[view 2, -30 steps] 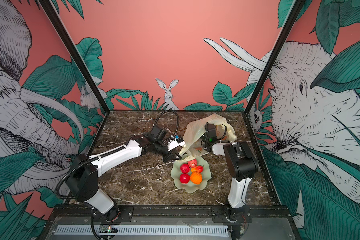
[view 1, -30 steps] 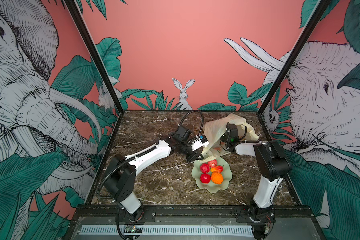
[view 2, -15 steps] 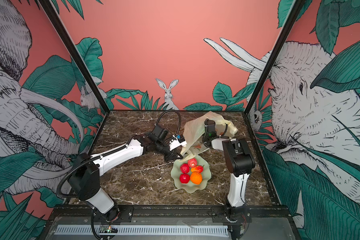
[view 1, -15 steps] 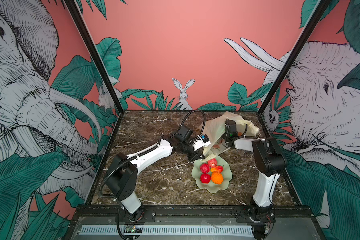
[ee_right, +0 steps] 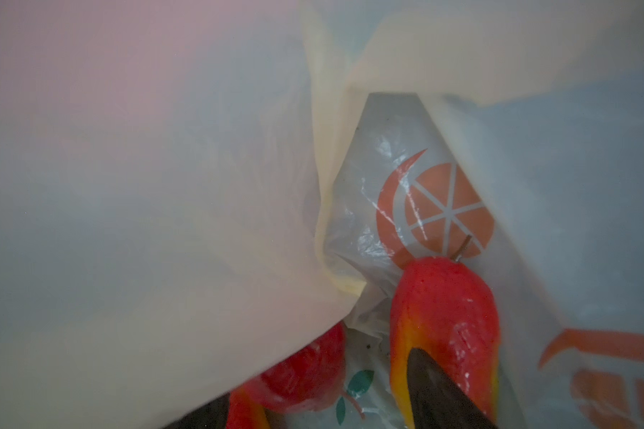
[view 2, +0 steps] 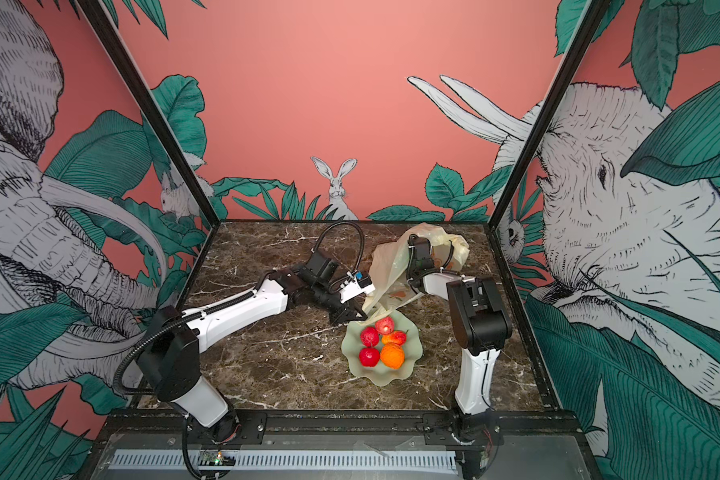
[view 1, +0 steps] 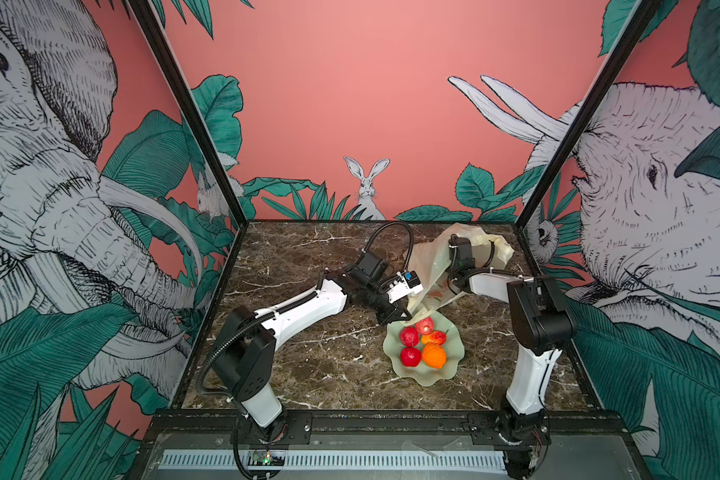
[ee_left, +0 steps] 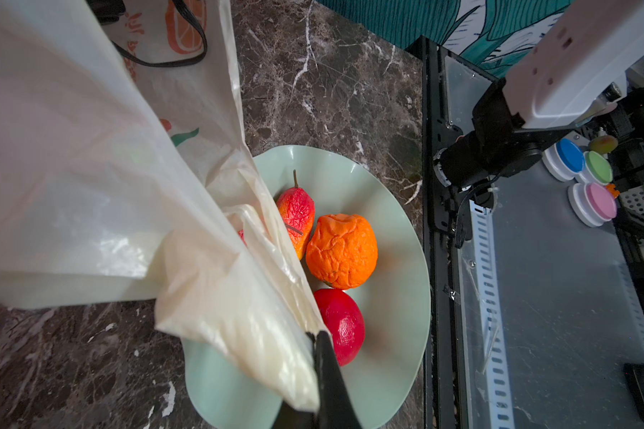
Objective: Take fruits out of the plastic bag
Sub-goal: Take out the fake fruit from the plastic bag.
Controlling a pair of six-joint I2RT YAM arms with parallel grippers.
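Observation:
The cream plastic bag (view 1: 430, 262) (view 2: 388, 266) stands at the back right, its mouth hanging over the dish. My left gripper (ee_left: 318, 336) (view 1: 395, 318) is shut on the bag's edge (ee_left: 238, 304), just above the dish rim. My right gripper (ee_right: 320, 405) is inside the bag with only its fingers hidden in both top views. It is open, with a red fruit (ee_right: 305, 367) between its fingers and one dark finger (ee_right: 435, 390) lying over a red-yellow fruit (ee_right: 443, 308). In the dish lie several fruits, among them an orange one (ee_left: 341, 250) (view 1: 434, 356) and a red one (ee_left: 344, 325).
The pale green wavy dish (view 1: 449, 372) (view 2: 408, 370) (ee_left: 395, 315) sits on the marble top in front of the bag. The right arm's elbow (view 1: 535, 311) stands right of the dish. The black front rail (ee_left: 434, 223) runs close to the dish.
The right arm's wrist has shifted slightly toward the back inside the bag. The left arm has barely moved and keeps its hold on the bag.

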